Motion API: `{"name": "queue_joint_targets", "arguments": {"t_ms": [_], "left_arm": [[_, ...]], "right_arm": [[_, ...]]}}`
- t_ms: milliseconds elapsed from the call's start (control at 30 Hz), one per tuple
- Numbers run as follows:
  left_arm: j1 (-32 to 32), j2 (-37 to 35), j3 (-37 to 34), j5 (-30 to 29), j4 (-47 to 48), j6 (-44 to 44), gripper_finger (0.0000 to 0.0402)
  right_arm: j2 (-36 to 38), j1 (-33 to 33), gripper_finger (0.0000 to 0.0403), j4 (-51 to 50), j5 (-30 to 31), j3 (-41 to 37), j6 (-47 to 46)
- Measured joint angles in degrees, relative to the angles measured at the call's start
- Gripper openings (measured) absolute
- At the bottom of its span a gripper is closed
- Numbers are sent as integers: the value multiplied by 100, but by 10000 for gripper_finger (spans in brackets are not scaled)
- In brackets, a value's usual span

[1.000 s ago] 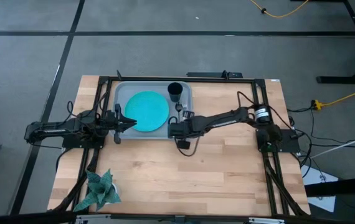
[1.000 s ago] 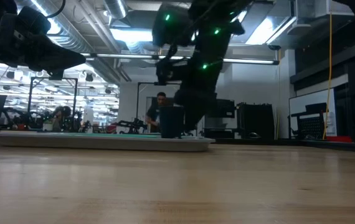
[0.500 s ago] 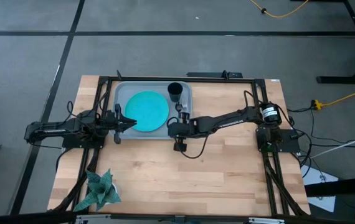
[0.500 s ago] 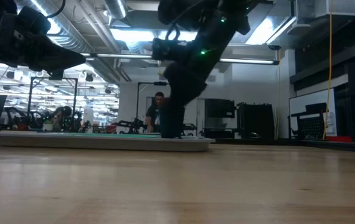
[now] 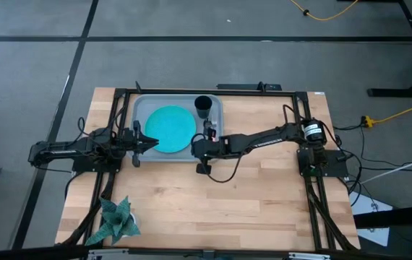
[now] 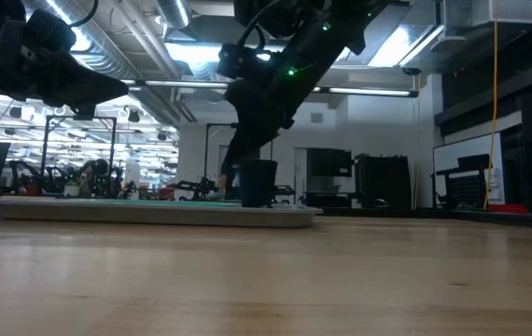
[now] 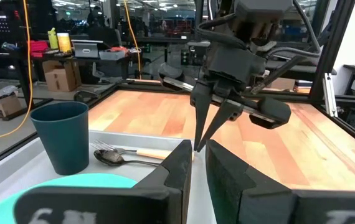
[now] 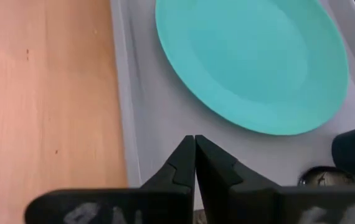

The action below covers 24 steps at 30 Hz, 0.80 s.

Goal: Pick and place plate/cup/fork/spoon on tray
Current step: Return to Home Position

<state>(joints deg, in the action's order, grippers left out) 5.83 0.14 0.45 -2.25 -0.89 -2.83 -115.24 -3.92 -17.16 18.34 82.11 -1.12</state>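
Observation:
The grey-blue tray [image 5: 139, 108] lies at the table's far middle. On it rest the turquoise plate [image 5: 170, 128], the dark cup [image 5: 203, 107] standing upright at its far right corner, and the orange-handled fork [image 7: 156, 153] and dark spoon [image 7: 112, 158] side by side between the cup and the tray's near rim. My right gripper [image 5: 195, 146] is shut and empty. It points down over the tray's near right part, just right of the plate and close to the fork's handle end [image 7: 189, 155]. My left gripper [image 5: 150, 144] is slightly open and empty at the tray's near left rim.
A green folded-paper plant [image 5: 116, 220] stands at the table's near left corner. Bare wooden table [image 5: 264, 202] stretches across the near half and to the right of the tray. A black frame [image 5: 264, 88] runs around the table's edges.
My right gripper has moved toward the table's left edge, from beside the fork and spoon to the tray's near part by the plate. In the low view it has also risen and tipped. The plate, cup, fork and spoon stay where they were.

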Motion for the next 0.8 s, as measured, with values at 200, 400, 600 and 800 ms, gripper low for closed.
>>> {"name": "queue_joint_targets", "arguments": {"t_ms": [200, 400, 600, 800], "left_arm": [[-1, 0, 0, 1, -1, 0, 41], [0, 1, 2, 1, -1, 0, 41], [0, 1, 1, 1, -1, -1, 41], [1, 2, 1, 1, 1, 0, 41]], "right_arm": [[148, 2, 17, -296, -5, -3, 190], [1452, 246, 17, -418, -49, -1169, 41], [3831, 323, 16, -122, -36, -3237, -1225], [6267, 11, 16, 949, -306, -5271, -1323]]}}
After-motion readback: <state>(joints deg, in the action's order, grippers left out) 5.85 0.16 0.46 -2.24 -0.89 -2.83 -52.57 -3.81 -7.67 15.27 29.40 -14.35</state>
